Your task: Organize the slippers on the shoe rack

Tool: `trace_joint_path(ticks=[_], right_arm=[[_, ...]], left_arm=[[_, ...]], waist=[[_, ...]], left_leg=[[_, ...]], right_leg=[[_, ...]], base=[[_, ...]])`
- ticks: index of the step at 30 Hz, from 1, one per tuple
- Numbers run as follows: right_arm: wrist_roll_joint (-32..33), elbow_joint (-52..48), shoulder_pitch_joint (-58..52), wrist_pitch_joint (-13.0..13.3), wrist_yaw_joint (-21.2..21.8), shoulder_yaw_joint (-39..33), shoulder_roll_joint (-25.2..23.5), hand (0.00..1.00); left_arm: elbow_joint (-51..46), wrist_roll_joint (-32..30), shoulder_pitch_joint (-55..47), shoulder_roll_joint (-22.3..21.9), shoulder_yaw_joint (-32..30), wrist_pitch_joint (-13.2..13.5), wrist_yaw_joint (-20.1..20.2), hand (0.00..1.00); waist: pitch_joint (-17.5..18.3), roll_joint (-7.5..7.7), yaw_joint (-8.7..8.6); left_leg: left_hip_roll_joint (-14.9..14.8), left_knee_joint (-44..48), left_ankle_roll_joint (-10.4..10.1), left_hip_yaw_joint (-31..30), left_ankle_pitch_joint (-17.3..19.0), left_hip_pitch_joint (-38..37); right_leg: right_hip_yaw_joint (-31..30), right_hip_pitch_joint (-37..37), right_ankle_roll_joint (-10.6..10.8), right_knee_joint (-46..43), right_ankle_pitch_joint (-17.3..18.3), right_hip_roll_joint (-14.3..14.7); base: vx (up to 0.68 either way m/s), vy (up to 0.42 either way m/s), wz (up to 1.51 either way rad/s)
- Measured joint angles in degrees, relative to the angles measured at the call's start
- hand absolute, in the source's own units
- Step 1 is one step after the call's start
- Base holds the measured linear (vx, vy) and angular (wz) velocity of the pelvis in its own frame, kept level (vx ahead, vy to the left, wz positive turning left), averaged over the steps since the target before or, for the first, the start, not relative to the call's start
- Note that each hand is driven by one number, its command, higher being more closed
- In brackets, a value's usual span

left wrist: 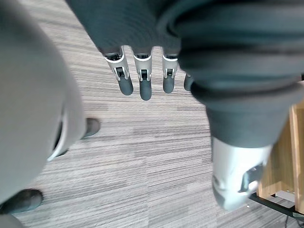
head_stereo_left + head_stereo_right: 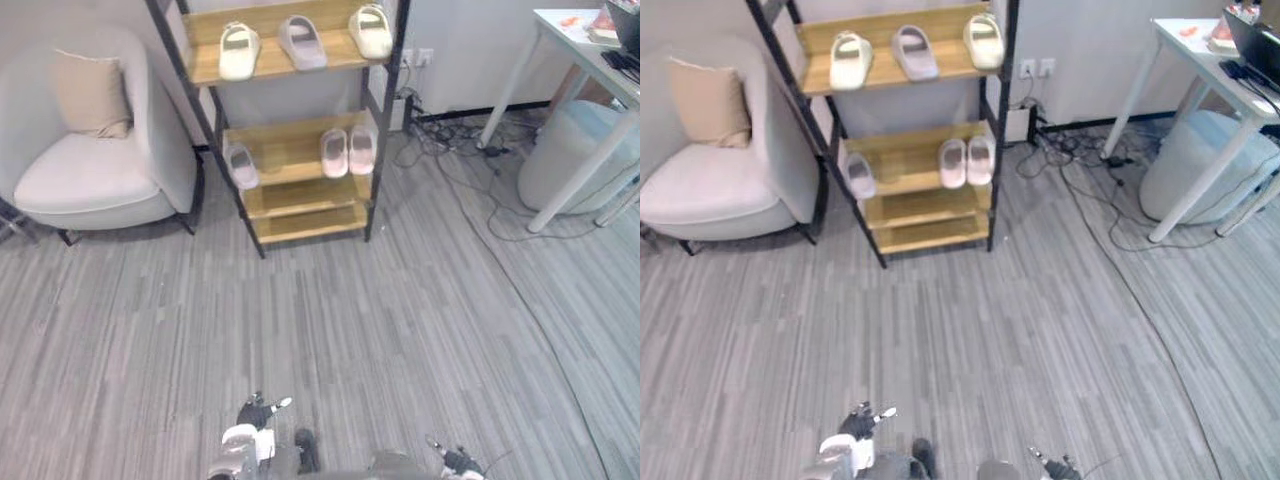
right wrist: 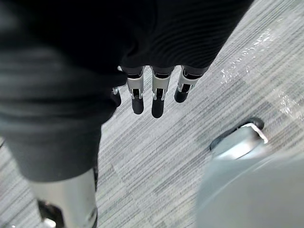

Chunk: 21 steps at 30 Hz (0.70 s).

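Observation:
The shoe rack [image 2: 292,196] has a black frame and wooden shelves and stands against the far wall. On its top shelf lie a cream slipper [image 2: 238,50], a grey-lilac slipper [image 2: 301,42] and another cream slipper [image 2: 371,30]. The middle shelf holds a grey slipper [image 2: 241,164] at its left end and two pink slippers [image 2: 334,152] side by side at the right. Both lower shelves are bare. My left hand [image 2: 255,411] and right hand [image 2: 456,461] hang at my sides, well above the floor, well short of the rack. Their fingers [image 1: 142,81] [image 3: 157,97] are straight and hold nothing.
A pale armchair [image 2: 95,165] with a beige cushion [image 2: 90,92] stands left of the rack. To the right are a white table [image 2: 585,75], a round grey pouf [image 2: 570,150] and cables [image 2: 470,150] on the floor. Grey striped flooring lies between me and the rack.

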<state>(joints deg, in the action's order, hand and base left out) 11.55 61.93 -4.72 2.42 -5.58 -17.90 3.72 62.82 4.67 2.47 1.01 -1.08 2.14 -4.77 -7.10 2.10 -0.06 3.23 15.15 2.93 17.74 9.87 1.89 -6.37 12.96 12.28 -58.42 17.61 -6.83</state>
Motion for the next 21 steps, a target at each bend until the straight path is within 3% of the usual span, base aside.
trace_joint_path(ticks=[2, 3, 5, 6, 7, 8, 9, 10, 12, 13, 15, 16, 17, 18, 19, 21], right_arm=[[-0.4, -0.3, 0.0, 0.0, 0.0, 0.3, 1.0, 0.00], [-0.4, -0.3, 0.3, 0.0, 0.0, 0.3, 1.3, 0.00], [-0.4, -0.3, 0.9, 0.4, 0.0, 0.1, 1.4, 0.00], [-0.4, -0.2, 1.2, 0.3, 0.0, 0.1, 1.4, 0.00], [-0.3, -0.2, 1.4, 0.3, 0.0, 0.1, 1.4, 0.00], [-0.3, 0.0, 0.7, 0.3, 0.0, 0.1, 1.3, 0.00], [-0.3, 0.9, 0.2, 0.3, 0.1, -0.1, 1.9, 0.00], [-0.3, 1.6, 1.8, 0.3, -0.1, -0.2, 3.1, 0.00], [-0.3, 2.1, 4.1, 0.3, 0.0, -2.3, 3.1, 0.00], [-0.3, 1.9, 4.0, 0.5, 0.1, -2.3, 3.1, 0.00], [-0.3, 1.5, 3.2, 0.4, 0.1, -1.1, 2.8, 0.00], [-0.2, 0.0, 2.2, 0.3, 0.1, 1.0, 3.0, 0.00], [-0.2, -1.4, 1.4, 0.4, 0.1, 2.8, 2.7, 0.00], [-0.2, -2.6, 1.2, 0.4, 0.0, 3.0, 2.5, 0.00], [-0.2, -2.7, 1.2, 0.4, 0.0, 2.9, 2.3, 0.00], [-0.1, -2.8, 1.2, 0.4, 0.0, 2.7, 1.8, 0.00]], left_arm=[[0.5, 0.1, 0.2, -0.1, 0.6, -0.2, 0.0, 0.00], [1.1, 0.3, 0.4, -0.1, 1.1, -0.2, -0.1, 0.00], [1.4, 1.0, 2.0, 0.2, 2.1, -0.1, -0.1, 0.00], [1.5, 1.2, 2.8, 0.3, 2.6, -0.1, 0.0, 0.00], [1.5, 1.2, 3.0, 0.3, 2.8, -0.1, 0.0, 0.00], [1.5, 1.2, 2.9, 0.5, 2.9, -0.1, 0.0, 0.00], [2.2, 1.1, 2.8, -0.2, 2.7, 0.0, 0.0, 0.00], [2.8, 1.1, 2.6, -0.8, 2.7, 0.0, 0.3, 0.00], [3.0, 1.1, 3.5, -0.8, 1.5, 0.1, 0.4, 0.00], [3.0, 1.1, 3.4, -1.2, 0.0, 0.1, 0.4, 0.00], [2.3, 1.1, 2.9, -2.2, -3.0, 0.1, 0.4, 0.00], [0.9, 1.2, 2.4, -2.6, -4.6, 0.1, 0.4, 0.00], [-0.3, 1.2, 1.3, -3.0, -4.6, 0.1, 0.5, 0.00], [-2.0, 1.2, 1.0, -3.1, -4.6, 0.3, 0.4, 0.00], [-2.5, 1.3, 1.0, -3.1, -4.6, 0.2, 0.4, 0.00], [-2.8, 1.5, 0.9, -3.3, -4.3, 0.5, 0.4, 0.00]], waist=[[-0.6, -1.76, 0.09], [-0.2, -2.40, -0.21], [-0.2, -3.41, -1.00], [-0.5, -3.44, -1.02], [-0.7, -3.40, -1.13], [-0.6, -2.13, -1.46], [-1.7, -3.33, -2.08], [-1.8, -5.27, -1.70], [-3.1, -4.74, -1.72], [-3.1, -4.82, -1.84], [-3.5, -4.02, -1.95], [-3.7, -3.78, -1.74], [-3.8, -3.65, -1.01], [-3.8, -3.63, -0.39], [-3.8, -3.58, -0.13], [-3.7, -3.45, 0.40]], left_leg=[[-1.1, -1.8, 0.0, -0.1, 0.0, -6.9], [-2.1, -3.8, 0.0, -0.8, 0.0, -9.3], [-4.1, -5.4, 0.0, -2.3, 0.0, -11.1], [-4.8, -5.8, 0.0, -3.3, 0.0, -11.7], [-5.3, -6.6, -0.1, -4.3, 0.0, -12.8], [-4.8, -7.1, -1.4, -5.2, 0.3, -14.3], [-5.9, -7.0, -4.6, -7.4, 1.4, -16.6], [-7.6, -6.1, -5.6, -8.0, 0.9, -16.0], [-6.5, -6.4, -6.7, -9.4, 0.5, -16.0], [-6.9, -5.5, -8.0, -9.4, -4.0, -15.4], [-8.8, 9.5, -10.4, -9.2, -5.7, -11.4], [-10.9, 21.8, -11.7, -9.1, -9.5, -6.1], [-13.2, 31.2, -11.0, -8.2, -8.4, -1.3], [-14.9, 37.1, -10.0, -6.4, -5.0, 3.2], [-15.6, 37.9, -8.9, -4.5, -2.8, 5.6], [-14.8, 28.5, -7.7, 0.6, 0.8, 8.5]], right_leg=[[4.5, 2.7, -6.0, -2.2, 1.6, -0.4], [6.9, 4.3, -8.2, 1.8, 2.8, 0.2], [9.9, 8.4, -10.1, 12.8, 2.4, 2.2], [10.0, 10.5, -11.0, 20.3, 0.0, 3.4], [8.9, 11.2, -11.0, 29.1, -5.2, 4.5], [7.4, 9.6, -10.7, 39.7, -12.8, 4.9], [8.0, 7.1, -14.0, 43.2, -21.9, 5.4], [8.0, 6.9, -15.3, 42.2, -21.1, 6.6], [8.0, 6.9, -16.3, 38.2, -17.1, 5.9], [8.9, 5.6, -16.7, 36.5, -14.7, 5.8], [10.1, 1.1, -16.2, 35.7, -10.1, 5.8], [10.3, -1.0, -16.0, 36.1, -8.2, 5.9], [10.4, -2.6, -16.8, 36.6, -7.1, 6.3], [10.4, -4.2, -17.5, 36.9, -6.3, 6.5], [10.4, -5.5, -17.5, 37.4, -5.9, 6.5], [10.4, -9.1, -16.9, 39.4, -4.8, 5.8]], base=[[0.50, -0.003, -0.26], [0.51, -0.037, 0.00], [0.52, -0.110, 0.35], [0.63, -0.229, 0.44], [0.55, -0.236, 0.51], [0.59, -0.255, 0.57], [0.55, -0.210, 0.33], [0.60, -0.243, 0.12], [0.39, -0.198, 0.03], [0.30, -0.208, 0.27], [0.27, -0.203, 0.42], [0.20, -0.160, 0.27], [0.23, -0.152, 0.05], [0.19, -0.091, -0.10], [0.20, -0.065, -0.11], [0.21, -0.016, -0.08]])
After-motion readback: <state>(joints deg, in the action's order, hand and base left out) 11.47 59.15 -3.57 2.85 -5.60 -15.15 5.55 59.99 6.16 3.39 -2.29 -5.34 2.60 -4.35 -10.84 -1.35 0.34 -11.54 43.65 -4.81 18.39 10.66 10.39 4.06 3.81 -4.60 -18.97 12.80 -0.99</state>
